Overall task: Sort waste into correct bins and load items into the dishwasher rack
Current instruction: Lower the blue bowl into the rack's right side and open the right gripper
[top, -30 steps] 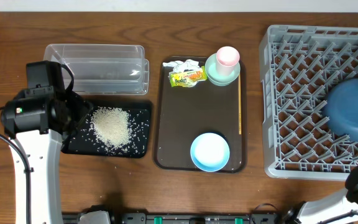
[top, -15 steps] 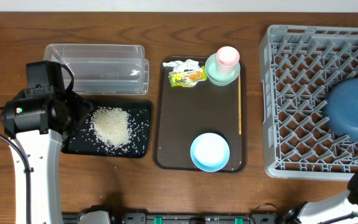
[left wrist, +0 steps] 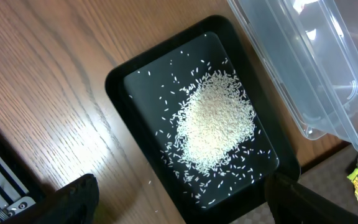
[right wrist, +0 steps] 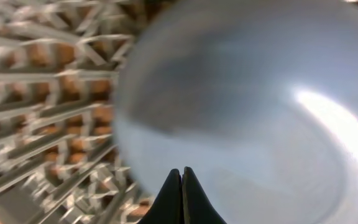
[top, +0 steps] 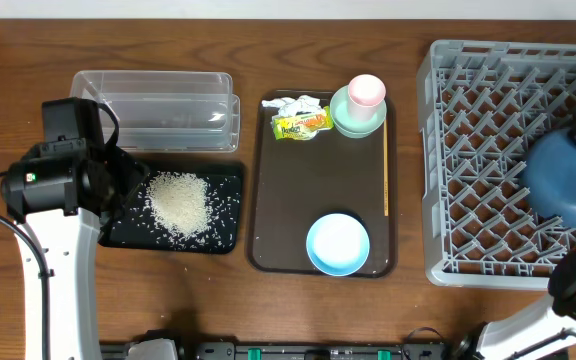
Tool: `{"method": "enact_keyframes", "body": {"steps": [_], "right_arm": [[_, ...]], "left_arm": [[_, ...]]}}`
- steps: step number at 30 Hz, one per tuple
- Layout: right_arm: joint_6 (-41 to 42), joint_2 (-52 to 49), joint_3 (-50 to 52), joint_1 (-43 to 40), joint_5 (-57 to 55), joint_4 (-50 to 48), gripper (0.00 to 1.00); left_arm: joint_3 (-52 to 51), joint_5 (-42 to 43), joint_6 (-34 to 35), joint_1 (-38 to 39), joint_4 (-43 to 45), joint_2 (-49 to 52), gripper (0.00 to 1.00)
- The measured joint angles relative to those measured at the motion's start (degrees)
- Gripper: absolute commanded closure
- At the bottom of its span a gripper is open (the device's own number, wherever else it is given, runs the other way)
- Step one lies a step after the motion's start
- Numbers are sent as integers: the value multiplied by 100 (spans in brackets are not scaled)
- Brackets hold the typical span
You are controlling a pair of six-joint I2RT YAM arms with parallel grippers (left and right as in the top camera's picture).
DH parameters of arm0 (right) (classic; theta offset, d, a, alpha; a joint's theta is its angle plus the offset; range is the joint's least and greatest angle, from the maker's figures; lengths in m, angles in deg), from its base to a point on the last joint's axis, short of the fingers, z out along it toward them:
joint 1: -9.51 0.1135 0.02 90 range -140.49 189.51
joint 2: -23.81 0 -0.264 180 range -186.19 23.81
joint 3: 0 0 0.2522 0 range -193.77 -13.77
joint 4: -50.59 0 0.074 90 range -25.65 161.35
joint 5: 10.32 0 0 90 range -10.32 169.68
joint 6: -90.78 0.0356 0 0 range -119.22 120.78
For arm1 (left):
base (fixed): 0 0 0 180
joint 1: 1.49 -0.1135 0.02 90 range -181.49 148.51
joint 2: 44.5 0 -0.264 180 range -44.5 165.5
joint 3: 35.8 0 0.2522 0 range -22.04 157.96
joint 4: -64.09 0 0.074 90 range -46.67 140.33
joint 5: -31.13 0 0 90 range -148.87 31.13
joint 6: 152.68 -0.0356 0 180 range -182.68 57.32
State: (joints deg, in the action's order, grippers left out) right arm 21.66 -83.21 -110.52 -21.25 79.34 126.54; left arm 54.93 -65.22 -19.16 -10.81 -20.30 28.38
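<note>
Black plastic comes first on the left: the shallow black tray lies on the table with the heap of rice in its middle and stray grains scattered around it. The left gripper hovers over the tray's near edge, fingers spread wide and empty. Loose grains like these cannot be pinched, so they look best left where they lie. Just behind the tray sits the clear container, nothing in it. On the brown serving tray, the crumpled tissue and the yellow wrapper touch each other at the far end. Both should be feather-light, the tissue soft, the wrapper thin and probably slick, so a pinch on a raised fold seems the surest hold. Beside them the pink cup stands inside the mint-green bowl, and the light-blue bowl sits alone at the near end. All three look rigid and smooth, and I would take each by pinching its rim wall. In the grey dishwasher rack on the right, the dark-blue bowl rests on the pegs. The right gripper is pressed shut on nothing, close to the bowl's glossy surface; the wrist view is too blurred to say whether they touch.
</note>
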Motion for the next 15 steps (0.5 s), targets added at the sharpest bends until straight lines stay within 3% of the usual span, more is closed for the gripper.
{"method": "enact_keyframes", "body": {"steps": [15], "right_arm": [[149,-61,0,-898,-424,-315,99]], "left_arm": [[0,0,0,0,0,0,12]]}}
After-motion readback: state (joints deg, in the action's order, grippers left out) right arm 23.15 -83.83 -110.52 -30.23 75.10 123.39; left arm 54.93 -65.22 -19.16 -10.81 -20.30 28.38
